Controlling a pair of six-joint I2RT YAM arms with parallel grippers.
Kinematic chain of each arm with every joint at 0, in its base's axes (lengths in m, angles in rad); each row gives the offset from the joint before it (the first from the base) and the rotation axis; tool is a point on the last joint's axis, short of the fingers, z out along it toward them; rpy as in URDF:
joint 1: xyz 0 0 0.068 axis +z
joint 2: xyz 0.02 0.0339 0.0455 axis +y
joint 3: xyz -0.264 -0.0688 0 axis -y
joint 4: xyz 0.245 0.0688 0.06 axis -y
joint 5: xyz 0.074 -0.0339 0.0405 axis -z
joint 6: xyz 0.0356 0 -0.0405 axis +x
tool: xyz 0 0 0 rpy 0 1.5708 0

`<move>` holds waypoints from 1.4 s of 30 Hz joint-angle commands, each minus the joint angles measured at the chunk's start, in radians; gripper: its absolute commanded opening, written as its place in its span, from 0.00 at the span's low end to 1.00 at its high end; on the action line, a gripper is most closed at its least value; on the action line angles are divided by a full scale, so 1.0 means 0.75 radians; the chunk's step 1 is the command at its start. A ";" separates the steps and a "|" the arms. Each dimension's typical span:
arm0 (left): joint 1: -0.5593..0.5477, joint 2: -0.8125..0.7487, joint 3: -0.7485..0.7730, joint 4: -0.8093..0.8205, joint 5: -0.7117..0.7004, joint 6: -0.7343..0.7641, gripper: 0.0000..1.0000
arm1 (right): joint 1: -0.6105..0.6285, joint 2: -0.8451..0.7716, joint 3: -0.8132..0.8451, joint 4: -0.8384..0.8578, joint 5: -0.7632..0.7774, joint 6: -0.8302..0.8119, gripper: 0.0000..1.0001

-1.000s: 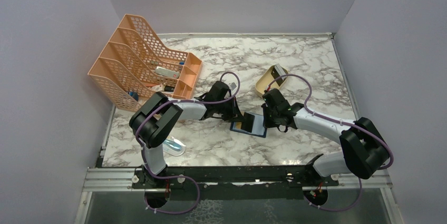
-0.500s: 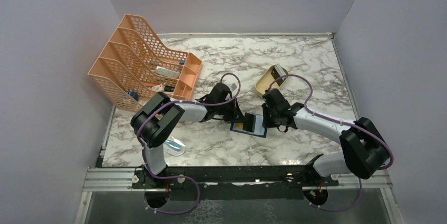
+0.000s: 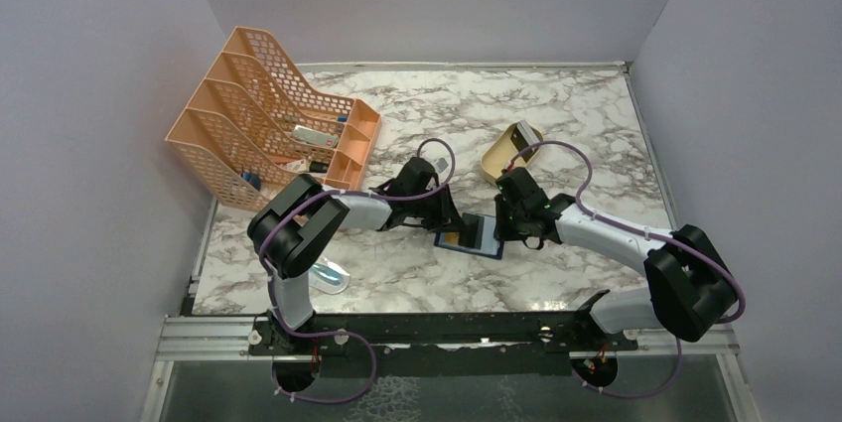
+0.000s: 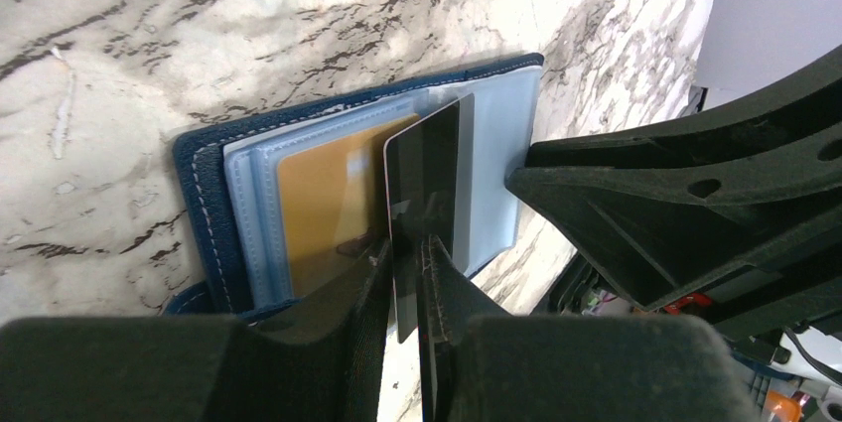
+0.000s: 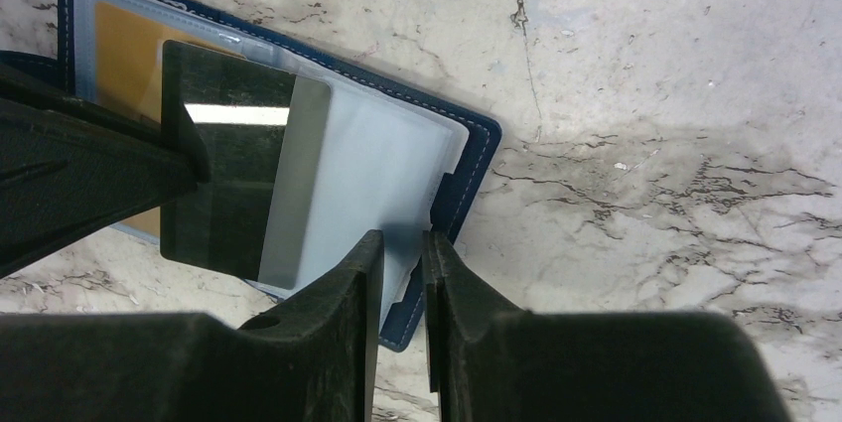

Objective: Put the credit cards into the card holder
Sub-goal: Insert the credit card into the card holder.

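The navy card holder (image 3: 467, 235) (image 4: 194, 194) (image 5: 477, 144) lies open on the marble. A yellow-gold credit card (image 4: 328, 194) (image 5: 124, 45) sits in its left pocket. A dark grey credit card (image 4: 422, 174) (image 5: 223, 174) lies slightly tilted, its far end slid into the clear right pocket. My left gripper (image 4: 405, 243) (image 3: 449, 221) straddles this card's near end, jaws a slit wider than the card. My right gripper (image 5: 402, 235) (image 3: 504, 228) is closed down on the holder's right rim, with the pocket lip and navy edge between its fingers.
An orange mesh file rack (image 3: 268, 114) stands at the back left. A tan oval tray (image 3: 509, 149) lies just behind the right gripper. A blue-patterned packet (image 3: 328, 275) lies by the left arm's base. Grey walls enclose the table on three sides.
My left gripper has crept slightly right toward the holder, and its jaws have eased apart around the dark card. The right arm has barely moved.
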 commanded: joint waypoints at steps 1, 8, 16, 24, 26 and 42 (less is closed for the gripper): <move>-0.034 0.037 0.010 -0.055 -0.064 0.024 0.14 | 0.003 0.012 -0.033 0.071 -0.081 0.043 0.18; -0.062 0.042 0.031 -0.065 -0.083 0.033 0.11 | 0.002 0.006 -0.042 0.125 -0.126 0.046 0.17; -0.063 -0.012 0.069 -0.171 -0.153 0.081 0.29 | 0.003 -0.074 0.008 -0.004 -0.020 0.018 0.19; -0.063 -0.017 0.083 -0.164 -0.141 0.070 0.38 | 0.003 -0.125 0.028 -0.079 0.039 0.015 0.19; -0.064 -0.013 0.087 -0.160 -0.133 0.070 0.38 | 0.003 -0.119 0.021 -0.082 0.051 0.018 0.19; -0.105 0.030 0.108 -0.108 -0.093 0.091 0.27 | 0.002 -0.017 -0.048 0.050 0.013 0.032 0.15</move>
